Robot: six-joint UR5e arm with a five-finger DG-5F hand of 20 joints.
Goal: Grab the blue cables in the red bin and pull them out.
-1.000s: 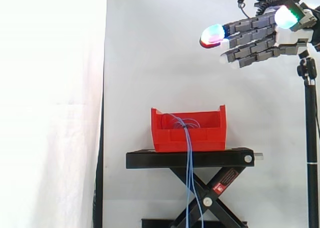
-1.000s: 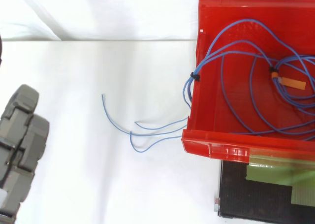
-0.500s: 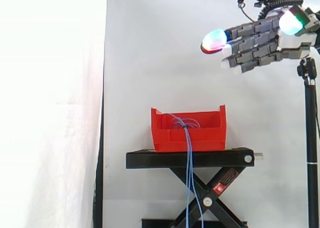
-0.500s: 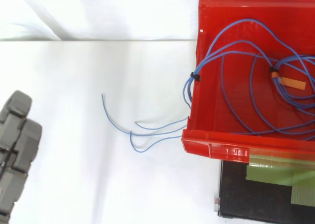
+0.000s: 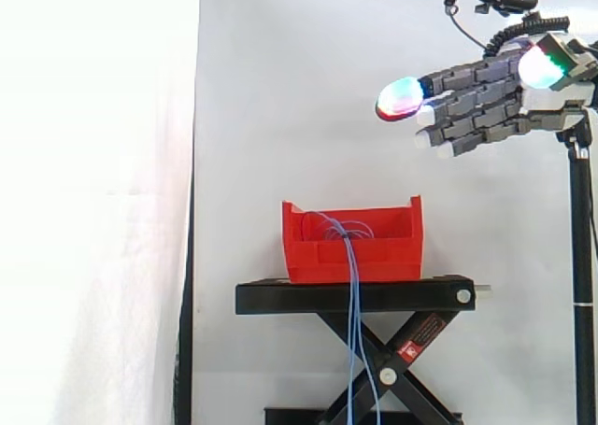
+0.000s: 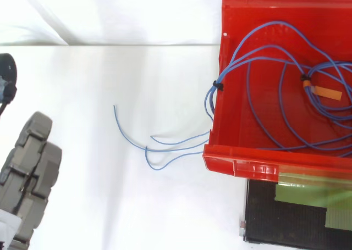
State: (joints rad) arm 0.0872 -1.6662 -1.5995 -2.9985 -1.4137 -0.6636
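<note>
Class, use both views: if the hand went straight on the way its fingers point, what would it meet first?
Probably nothing nearby. The hand points across well above the red bin, and from above it lies beside bin and blue cables. Its way looks free to the white curtain.

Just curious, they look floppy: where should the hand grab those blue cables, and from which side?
Probably at the black tie, where the blue cables bunch and drape over the red bin wall. The hand should come from above; loops inside lie flat.
</note>
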